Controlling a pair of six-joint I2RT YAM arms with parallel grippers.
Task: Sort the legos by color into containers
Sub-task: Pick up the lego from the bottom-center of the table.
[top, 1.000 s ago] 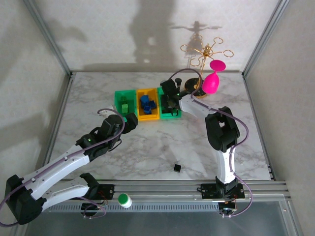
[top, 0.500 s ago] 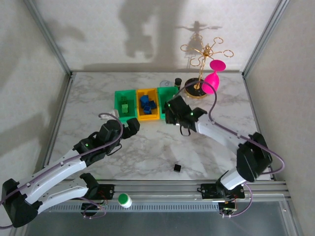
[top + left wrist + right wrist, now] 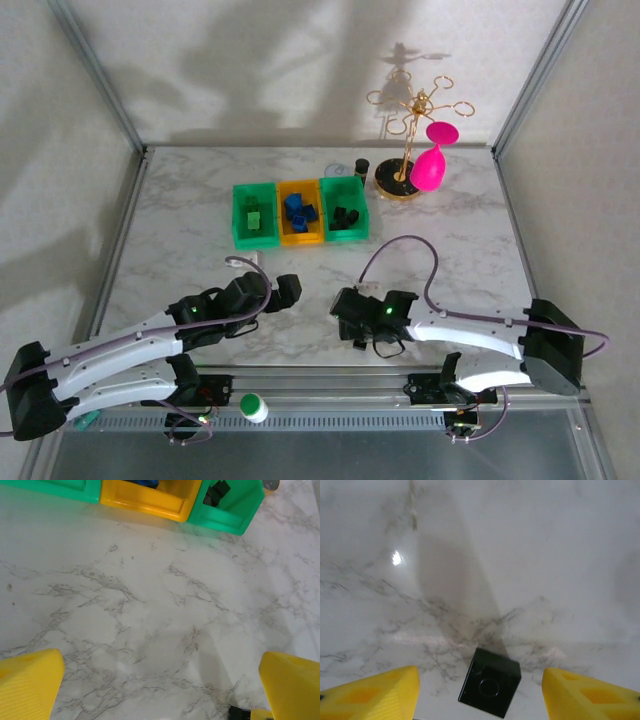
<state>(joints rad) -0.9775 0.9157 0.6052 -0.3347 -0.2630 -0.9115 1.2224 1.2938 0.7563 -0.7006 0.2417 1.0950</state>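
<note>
- The right gripper (image 3: 481, 697) is spread. Its yellow fingers (image 3: 375, 695) stand on either side of a black lego (image 3: 490, 681) with bare marble in both gaps. It touches nothing and holds nothing.
- In the top view this gripper (image 3: 348, 322) hangs low near the table's (image 3: 180, 230) near edge, right of centre.
- The left gripper (image 3: 160, 685) is spread wide and empty over bare marble. In the top view it (image 3: 286, 292) sits left of the right one.
- At the far side, the left green bin (image 3: 240, 240) holds green legos (image 3: 254, 218), the yellow-orange bin (image 3: 301, 240) blue ones (image 3: 298, 208), and the right green bin (image 3: 346, 237) black ones (image 3: 346, 215).
- A second ago the right gripper was at the right green bin; it has since swung back to the near edge.
- The left gripper has drawn back from the bins.
</note>
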